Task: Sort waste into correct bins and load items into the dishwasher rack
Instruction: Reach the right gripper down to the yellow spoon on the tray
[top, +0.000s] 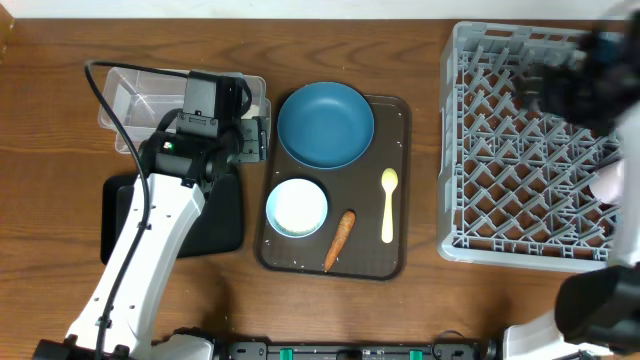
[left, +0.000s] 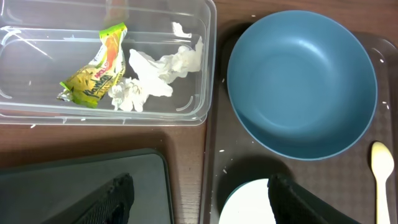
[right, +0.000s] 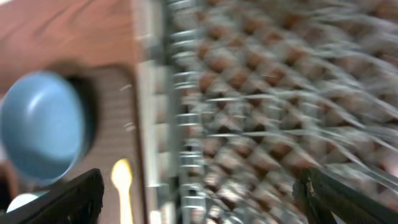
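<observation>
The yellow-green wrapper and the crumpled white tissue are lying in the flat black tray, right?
Not quite. The wrapper and the tissue are lying in the clear tub, not in the black tray, which sits just beside the tub. The left wrist view shows it.

My left arm (top: 150, 250) is a white shell with black joints, a small green light (top: 168, 146) and a looping black cable (top: 105, 100). My left tool (left: 199, 206) is black. My right arm (top: 585, 80) blurs dark, upper right.
</observation>
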